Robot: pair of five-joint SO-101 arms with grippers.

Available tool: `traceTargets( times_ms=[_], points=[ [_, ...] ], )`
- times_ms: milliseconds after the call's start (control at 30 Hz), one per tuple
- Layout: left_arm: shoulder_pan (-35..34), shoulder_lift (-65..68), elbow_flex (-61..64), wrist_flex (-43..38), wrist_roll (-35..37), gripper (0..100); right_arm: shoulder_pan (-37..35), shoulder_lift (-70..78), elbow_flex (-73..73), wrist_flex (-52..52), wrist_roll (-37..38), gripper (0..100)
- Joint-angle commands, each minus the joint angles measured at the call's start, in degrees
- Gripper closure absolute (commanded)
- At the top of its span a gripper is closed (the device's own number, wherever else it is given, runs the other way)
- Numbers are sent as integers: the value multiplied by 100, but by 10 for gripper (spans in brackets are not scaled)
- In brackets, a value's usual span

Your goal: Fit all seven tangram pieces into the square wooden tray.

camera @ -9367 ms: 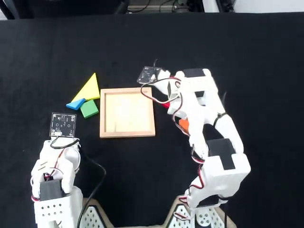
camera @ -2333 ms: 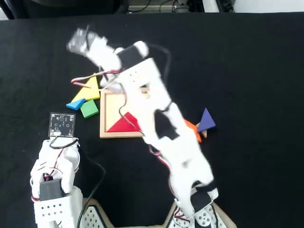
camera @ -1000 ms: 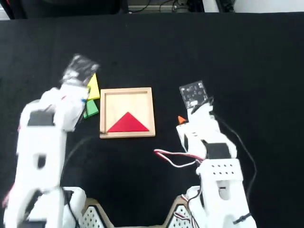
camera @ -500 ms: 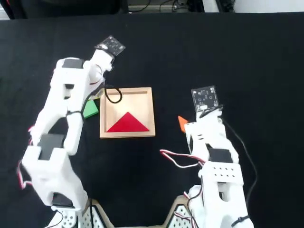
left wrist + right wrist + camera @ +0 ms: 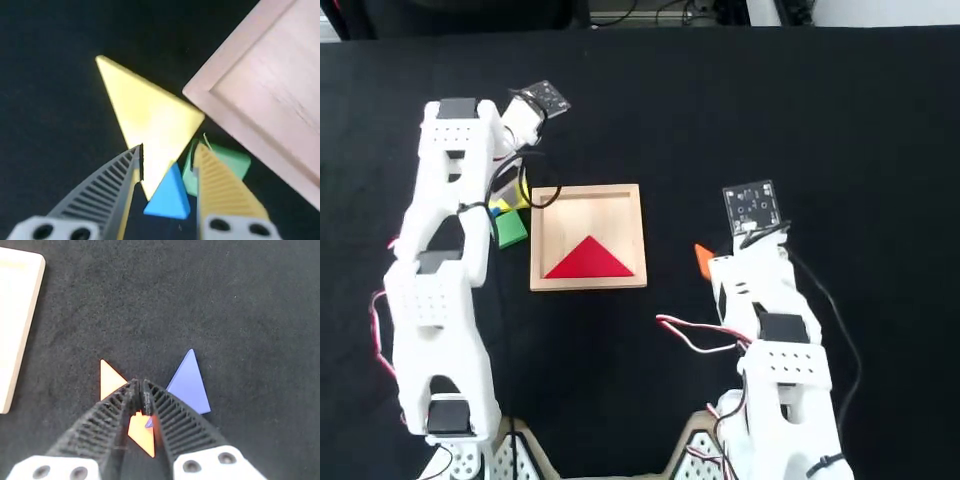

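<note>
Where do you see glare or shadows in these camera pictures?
Left wrist view: a pale sheen lies across the middle of the yellow triangle, and the wooden tray looks very light. Right wrist view: the tray's corner glares almost white, while the black cloth is evenly lit. High view: the cloth swallows shadows, and none stand out beneath the arms.

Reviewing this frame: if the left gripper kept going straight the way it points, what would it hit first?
Most likely the yellow triangle, seen between the fingertips of the open left gripper, with the small blue triangle right beside it. Its height above them is unclear.
</note>
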Motion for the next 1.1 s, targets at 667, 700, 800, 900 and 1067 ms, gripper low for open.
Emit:
traceTargets(
  times_ms=[667,700,800,900,1067],
  points=[
    [-163,1099,-1235,-316,536,751,62,224,-13,-132,26,987],
    [-171,1134,-1244,-325,536,751,62,224,-13,-132,26,987],
    [-189,1152,-1508,-255,642,750,62,224,-13,-132,26,987],
    [-207,1152,-1947,62,888,749,62,224,-13,-132,26,987],
    [-224,1266,-2510,396,1143,702,53,224,-13,-132,26,987]
  ],
)
